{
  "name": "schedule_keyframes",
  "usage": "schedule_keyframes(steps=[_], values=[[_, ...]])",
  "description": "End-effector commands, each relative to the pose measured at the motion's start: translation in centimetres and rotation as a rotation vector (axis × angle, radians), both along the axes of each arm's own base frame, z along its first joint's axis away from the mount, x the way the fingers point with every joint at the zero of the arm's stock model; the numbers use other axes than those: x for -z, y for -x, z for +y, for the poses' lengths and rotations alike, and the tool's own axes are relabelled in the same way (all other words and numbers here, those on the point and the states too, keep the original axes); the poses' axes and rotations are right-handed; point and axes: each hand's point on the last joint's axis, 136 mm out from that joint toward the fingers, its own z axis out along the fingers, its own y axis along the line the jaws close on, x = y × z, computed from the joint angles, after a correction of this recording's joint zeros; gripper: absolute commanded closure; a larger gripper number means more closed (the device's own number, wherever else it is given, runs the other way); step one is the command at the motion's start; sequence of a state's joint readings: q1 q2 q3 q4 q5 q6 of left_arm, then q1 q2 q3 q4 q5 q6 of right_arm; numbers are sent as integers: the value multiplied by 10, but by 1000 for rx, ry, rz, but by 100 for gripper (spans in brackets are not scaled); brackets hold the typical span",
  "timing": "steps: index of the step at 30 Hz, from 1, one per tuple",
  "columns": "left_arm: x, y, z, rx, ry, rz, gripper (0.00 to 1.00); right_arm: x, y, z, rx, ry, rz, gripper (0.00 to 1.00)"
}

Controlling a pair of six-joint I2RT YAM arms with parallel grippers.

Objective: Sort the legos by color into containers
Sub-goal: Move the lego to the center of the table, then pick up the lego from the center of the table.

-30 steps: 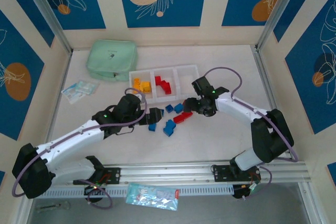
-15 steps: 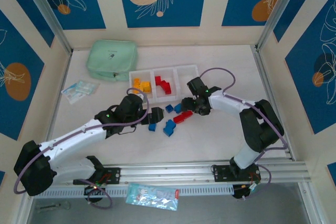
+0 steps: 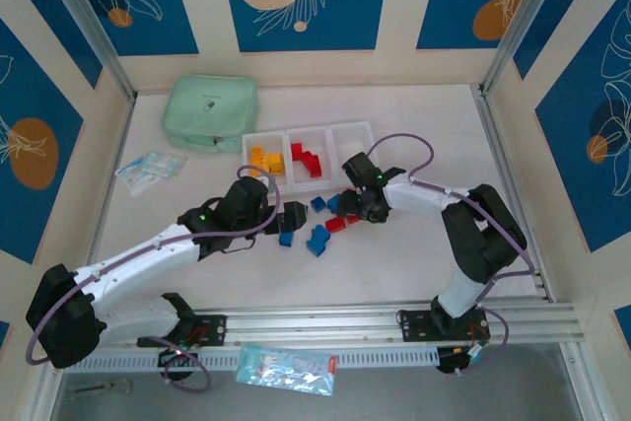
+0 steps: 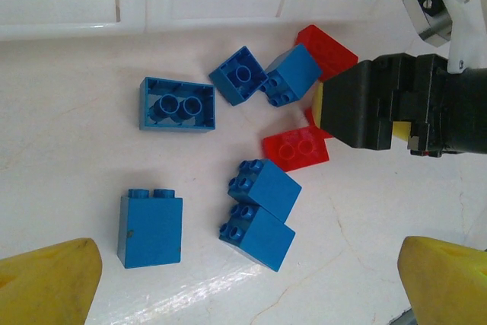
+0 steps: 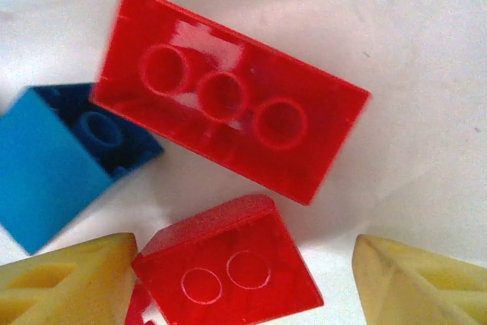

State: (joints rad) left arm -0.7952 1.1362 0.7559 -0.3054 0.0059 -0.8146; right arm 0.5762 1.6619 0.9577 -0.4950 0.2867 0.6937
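Robot test cell, lab-type setup. Bare white tabletop (image 3: 414,125) boxed in by blue-and-cream printed backdrop panels (image 3: 335,7). Metal corner posts (image 3: 84,22). Slotted aluminium rail (image 3: 335,320) along near edge, two robot arms (image 3: 138,258) bolted on.

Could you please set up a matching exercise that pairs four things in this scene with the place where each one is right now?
Things:
1. yellow-orange legos
2. blue legos
3. mint green pouch
4. right arm's fingers

Places:
A. loose on the table, on the near side of the white tray
B. in the tray's left compartment
C. on either side of a small red lego
D. on the table, beyond the tray's left end

Pairs: 1-B, 2-A, 3-D, 4-C
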Motion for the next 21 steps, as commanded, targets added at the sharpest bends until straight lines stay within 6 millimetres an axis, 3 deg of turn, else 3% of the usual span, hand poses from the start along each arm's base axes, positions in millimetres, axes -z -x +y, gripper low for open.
schedule_keyframes(steps=[1, 4, 8, 15, 21], values=[[2, 3, 4, -11, -15, 3, 1, -2, 16, -18, 22, 57, 18, 30], [1, 2, 4, -13, -15, -1, 1, -7, 23, -25, 28, 70, 18, 34], [-2, 1, 4, -12, -11, -11, 1, -9, 25, -20, 22, 25, 4, 41], [0, 2, 5, -10, -23, -7, 1, -2, 13, -19, 49, 4, 8, 37], [-1, 1, 4, -7, -22, -9, 1, 5, 3, -10, 48, -5, 12, 42]])
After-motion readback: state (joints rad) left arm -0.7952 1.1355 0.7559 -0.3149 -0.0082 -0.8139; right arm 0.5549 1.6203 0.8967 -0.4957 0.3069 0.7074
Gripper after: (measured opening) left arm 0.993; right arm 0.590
